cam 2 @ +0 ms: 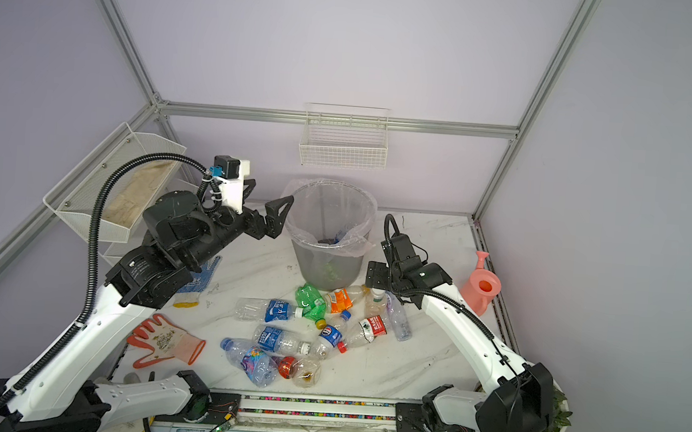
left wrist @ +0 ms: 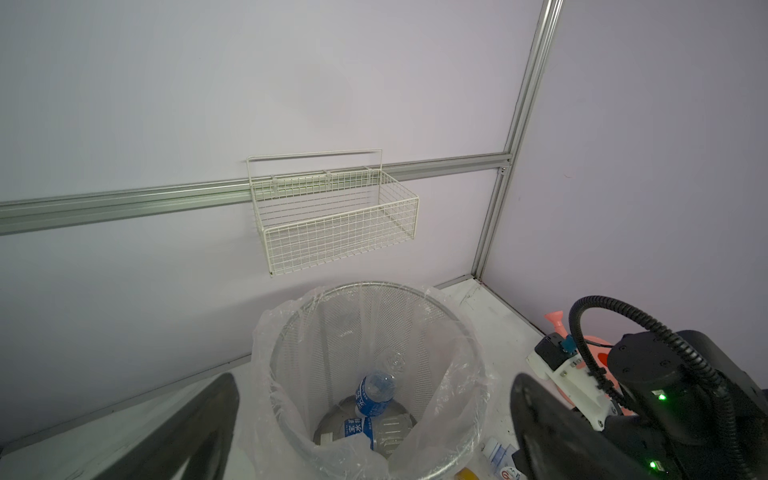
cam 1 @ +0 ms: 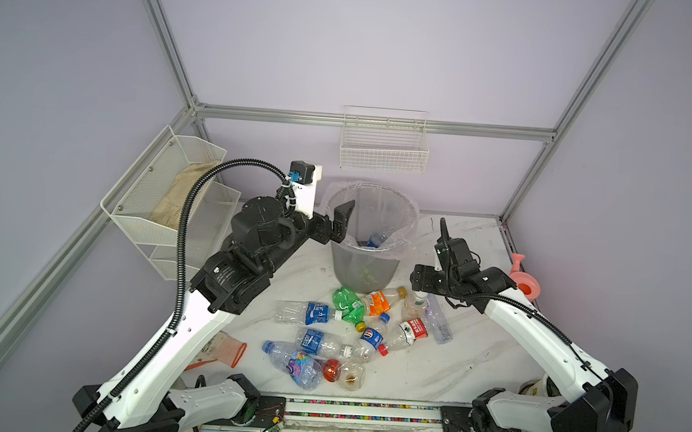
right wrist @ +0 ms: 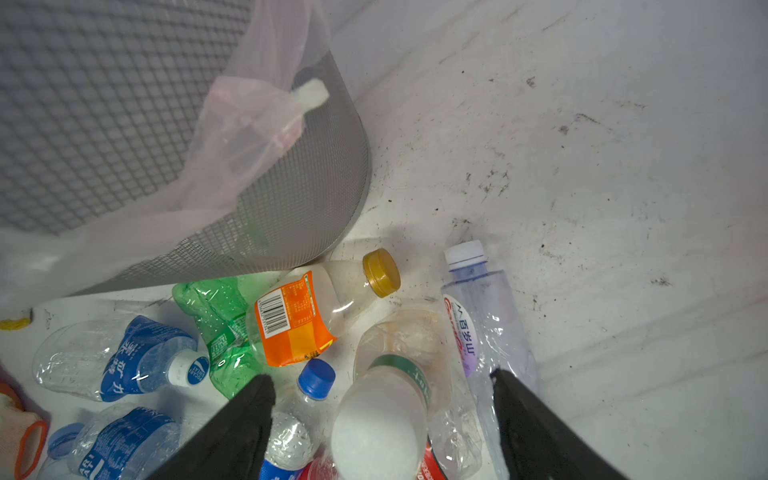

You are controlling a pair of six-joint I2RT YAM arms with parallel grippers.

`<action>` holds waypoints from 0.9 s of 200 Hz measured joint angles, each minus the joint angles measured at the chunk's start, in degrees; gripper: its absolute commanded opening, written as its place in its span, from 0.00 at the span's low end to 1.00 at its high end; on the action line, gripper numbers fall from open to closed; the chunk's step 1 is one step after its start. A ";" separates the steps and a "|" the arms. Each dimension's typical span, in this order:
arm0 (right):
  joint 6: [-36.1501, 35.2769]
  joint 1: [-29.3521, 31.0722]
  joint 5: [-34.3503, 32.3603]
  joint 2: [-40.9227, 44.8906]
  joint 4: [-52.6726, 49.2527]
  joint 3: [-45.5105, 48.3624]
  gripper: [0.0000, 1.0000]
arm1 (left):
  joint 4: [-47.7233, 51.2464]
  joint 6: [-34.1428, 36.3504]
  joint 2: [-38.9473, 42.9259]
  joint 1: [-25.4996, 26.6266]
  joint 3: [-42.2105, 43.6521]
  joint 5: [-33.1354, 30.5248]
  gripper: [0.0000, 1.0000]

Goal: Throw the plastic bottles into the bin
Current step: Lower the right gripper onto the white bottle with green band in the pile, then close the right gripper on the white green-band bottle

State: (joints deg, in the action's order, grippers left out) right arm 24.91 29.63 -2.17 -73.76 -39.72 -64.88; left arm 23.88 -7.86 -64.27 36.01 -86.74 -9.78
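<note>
Several plastic bottles lie in a heap on the white table in front of the bin (cam 1: 357, 268), among them a blue-labelled one (cam 1: 312, 312), a green one (cam 1: 346, 304) and an orange-labelled one (cam 1: 378, 302). A blue-labelled bottle (left wrist: 374, 395) lies inside the bin (left wrist: 415, 324). My left gripper (left wrist: 374, 382) hangs open and empty at the bin's left rim, seen also in a top view (cam 2: 270, 201). My right gripper (right wrist: 382, 378) is low over the heap, jaws open on either side of an upright white-capped bottle (right wrist: 380, 424), with gaps on both sides.
A pink watering can (cam 1: 525, 279) stands behind the right arm. An orange glove (cam 2: 164, 340) and a blue-dotted glove (cam 2: 200, 282) lie on the left. A white wire basket (cam 1: 384, 144) hangs on the back wall, mesh shelves (cam 1: 170, 196) on the left wall.
</note>
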 measured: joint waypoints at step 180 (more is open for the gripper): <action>3.61 5.70 -6.16 -3.72 -0.76 2.10 0.20 | 1.95 -2.21 6.54 -0.04 5.99 -5.44 1.00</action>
State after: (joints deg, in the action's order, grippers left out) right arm 28.51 35.33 -8.34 -77.47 -40.49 -62.78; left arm 25.82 -10.07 -57.74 35.97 -80.75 -15.22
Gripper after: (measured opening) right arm 0.412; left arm 0.998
